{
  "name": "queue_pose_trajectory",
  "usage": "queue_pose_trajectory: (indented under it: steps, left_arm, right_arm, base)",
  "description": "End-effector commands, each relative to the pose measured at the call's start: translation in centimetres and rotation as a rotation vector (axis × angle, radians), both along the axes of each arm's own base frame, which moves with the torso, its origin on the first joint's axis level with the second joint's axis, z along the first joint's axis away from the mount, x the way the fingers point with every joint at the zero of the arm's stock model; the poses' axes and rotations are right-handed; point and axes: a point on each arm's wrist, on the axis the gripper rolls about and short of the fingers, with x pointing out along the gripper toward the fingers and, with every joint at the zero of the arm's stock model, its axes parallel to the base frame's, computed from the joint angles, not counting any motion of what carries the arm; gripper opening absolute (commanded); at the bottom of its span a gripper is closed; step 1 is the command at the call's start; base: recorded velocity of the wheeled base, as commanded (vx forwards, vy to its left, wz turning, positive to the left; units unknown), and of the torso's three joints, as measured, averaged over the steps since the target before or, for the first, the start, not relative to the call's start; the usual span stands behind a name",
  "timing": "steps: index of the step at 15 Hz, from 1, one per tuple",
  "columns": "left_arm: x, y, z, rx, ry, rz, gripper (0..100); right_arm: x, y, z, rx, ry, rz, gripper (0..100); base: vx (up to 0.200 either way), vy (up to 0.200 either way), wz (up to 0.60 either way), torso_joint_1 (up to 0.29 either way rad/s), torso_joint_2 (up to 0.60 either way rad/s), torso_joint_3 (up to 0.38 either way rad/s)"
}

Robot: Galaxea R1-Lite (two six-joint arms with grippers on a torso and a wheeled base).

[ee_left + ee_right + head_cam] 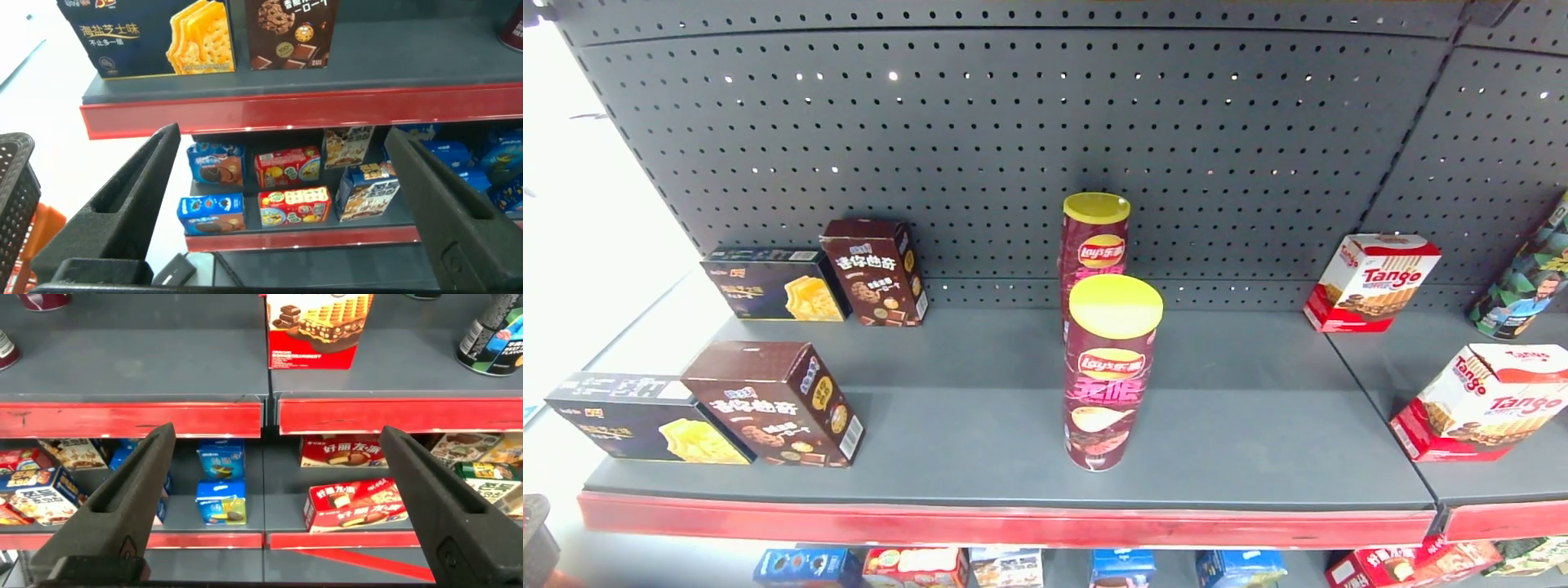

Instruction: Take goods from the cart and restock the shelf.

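Goods first: two chip cans in the middle of the grey shelf [1241, 425]. Front chip can [1109, 376] upright near the red lip, rear chip can [1094, 237] upright right behind it, close to the pegboard. To the robot's left, brown cookie boxes [776, 404] paired with black cracker boxes [645, 420], one pair at the front edge, one pair at the back. On the neighbouring section to the right, red-and-white wafer boxes [1372, 282], one deep and one forward, plus a dark can [1523, 302] at the far edge. Wide bare stretches of board on either side of the chip cans.

Left gripper [282, 135]: spread wide, nothing between the fingers, out in front of the red shelf lip and facing the lower tier [286, 238] of small boxes. Right gripper [278, 431]: likewise spread and empty, facing the seam between the two shelf sections. Black mesh basket [15, 204] low beside the left gripper, probably the cart, contents hidden.

Judged progress: part-way at most. Some goods in place and faced forward, yet room for more in every row and nothing in hand. Left to do: turn to the cart, take up another item, set it into one of the gaps.
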Motion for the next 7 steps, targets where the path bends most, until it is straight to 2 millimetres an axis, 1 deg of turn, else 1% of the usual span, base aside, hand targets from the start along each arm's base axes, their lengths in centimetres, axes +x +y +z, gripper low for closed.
queue_pose_trajectory:
  steps: [1, 7]
  left_arm:
    - [0.01, 0.00, 0.00, 0.000, 0.001, 0.000, 100]
    - [0.01, 0.00, 0.00, 0.000, 0.001, 0.000, 100]
  right_arm:
    - [0.01, 0.00, 0.01, 0.000, 0.001, 0.000, 100]
    - [0.01, 0.00, -0.01, 0.000, 0.003, 0.000, 100]
  base:
    - [0.000, 0.000, 0.00, 0.000, 0.00, 0.000]
    - [0.000, 0.000, 0.00, 0.000, 0.00, 0.000]
